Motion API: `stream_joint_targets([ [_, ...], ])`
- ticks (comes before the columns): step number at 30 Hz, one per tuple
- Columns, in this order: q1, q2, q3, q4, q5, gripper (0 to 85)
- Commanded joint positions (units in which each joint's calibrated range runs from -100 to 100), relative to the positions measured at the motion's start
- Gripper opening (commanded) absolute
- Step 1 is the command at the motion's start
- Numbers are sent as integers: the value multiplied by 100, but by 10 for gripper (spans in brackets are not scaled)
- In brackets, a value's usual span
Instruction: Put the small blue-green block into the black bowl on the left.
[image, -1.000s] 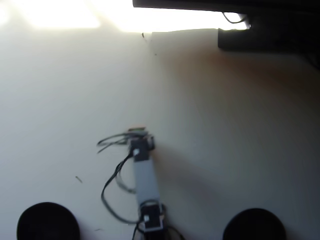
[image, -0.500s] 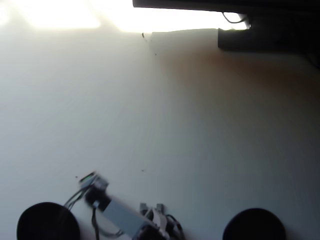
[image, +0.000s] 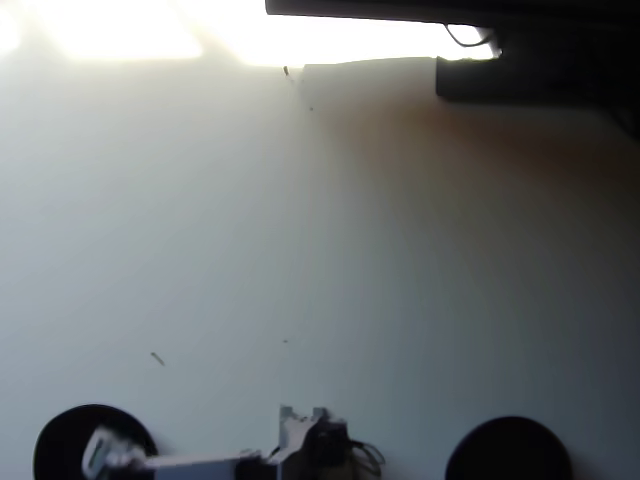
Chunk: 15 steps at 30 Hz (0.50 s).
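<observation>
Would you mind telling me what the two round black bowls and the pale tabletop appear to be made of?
The round black bowl at the left and the second round black bowl at the right look matte, showing no glints, possibly plastic; the blur leaves it open. The pale tabletop looks smooth and slightly glossy, given the bright glare along its far edge, perhaps laminate.

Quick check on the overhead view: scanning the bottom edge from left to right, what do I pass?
Black bowl on the left, with the end effector over it → arm base → second black bowl. The block isn't discernible.
</observation>
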Motion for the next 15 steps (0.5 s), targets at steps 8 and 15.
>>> stream_joint_targets([
  [8, 435, 1211, 825, -543, -34, 34],
  [15, 405, 1371, 908, -551, -107, 133],
])
